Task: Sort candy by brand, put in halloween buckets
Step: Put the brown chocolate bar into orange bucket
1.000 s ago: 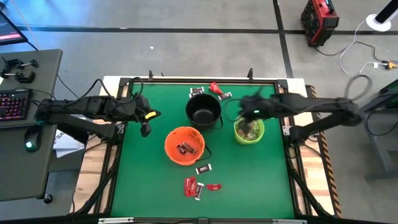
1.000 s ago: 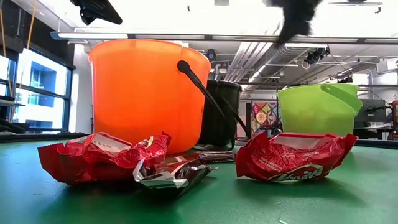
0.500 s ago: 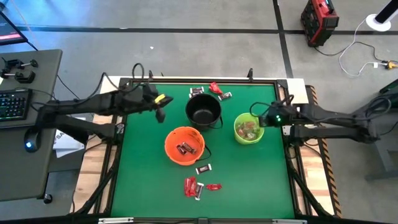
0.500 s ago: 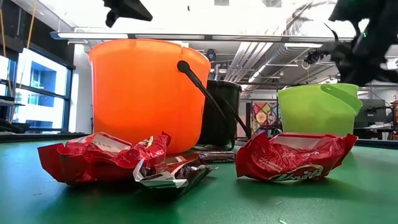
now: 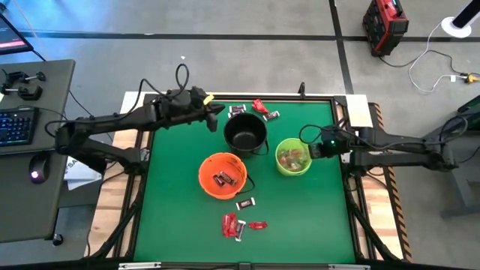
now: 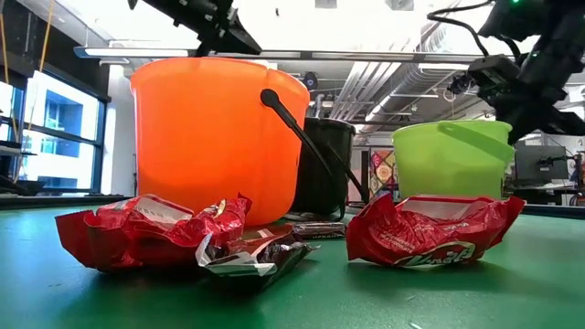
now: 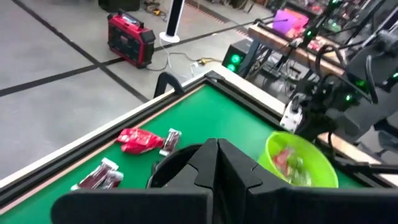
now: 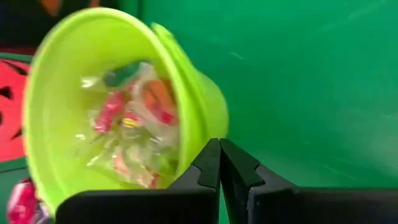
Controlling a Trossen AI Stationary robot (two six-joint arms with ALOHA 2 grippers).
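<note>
Right hand (image 5: 315, 150), fingers pressed together, beside the round lime-green plastic bucket (image 5: 293, 157); next, fetch remaining wrapped candy (image 5: 234, 225) for sorting.

A grey concrete floor (image 5: 225, 60) crossed by dark tape lines surrounds the green desk (image 5: 180, 217). A red box (image 5: 385, 26) sits on the floor beyond it, with a white cable (image 5: 427, 56) trailing nearby. A grey side table (image 5: 37, 150) holds a keyboard (image 5: 16, 126) and a mouse (image 5: 36, 175). In the low view, windows (image 6: 46, 137) brighten one side, and pipes and ducts (image 6: 366, 78) run under a white ceiling.
</note>
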